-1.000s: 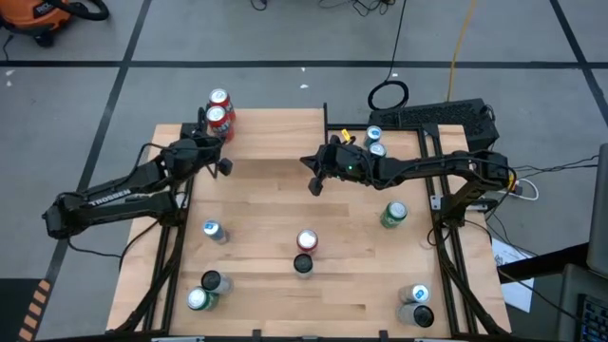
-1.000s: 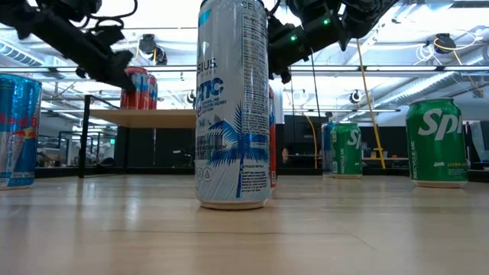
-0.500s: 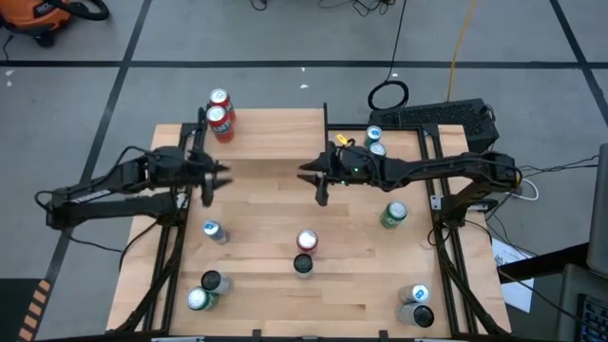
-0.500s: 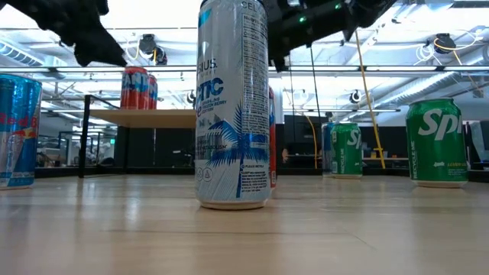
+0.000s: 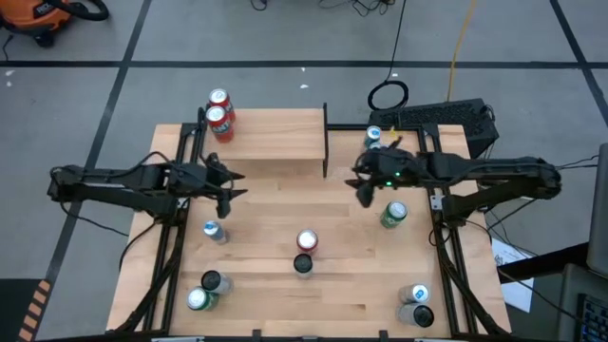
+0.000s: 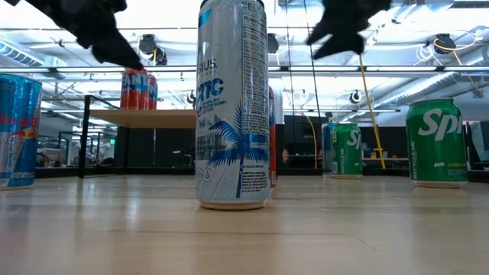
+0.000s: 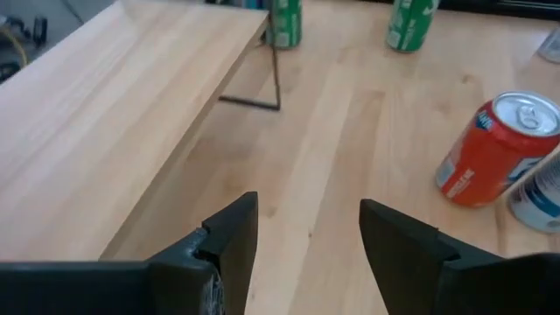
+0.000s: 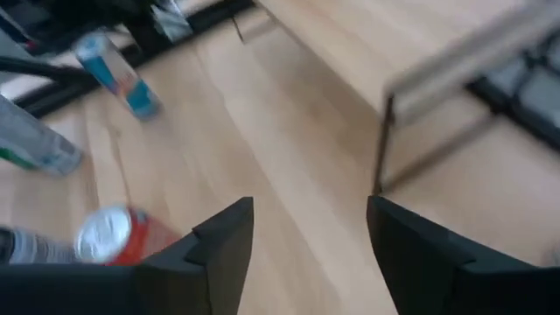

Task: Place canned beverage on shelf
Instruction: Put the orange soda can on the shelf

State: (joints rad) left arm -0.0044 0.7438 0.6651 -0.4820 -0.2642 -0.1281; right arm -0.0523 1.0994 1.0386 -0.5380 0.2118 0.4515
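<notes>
Two red cans point(image 5: 218, 114) (side by side) on shelf point(image 5: 275, 135).

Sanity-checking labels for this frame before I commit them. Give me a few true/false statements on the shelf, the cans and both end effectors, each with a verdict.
1. Two red cans stand at the left end of the shelf. True.
2. The left end effector is shut on a red can. False: its fingers are apart and hold nothing, as the left wrist view shows.
3. The right end effector is open and empty. True.
4. A green can stands on the shelf. False: it stands on the table, near the right end effector.
5. The tall white can lies on its side. False: it stands upright, close to the low camera.
</notes>
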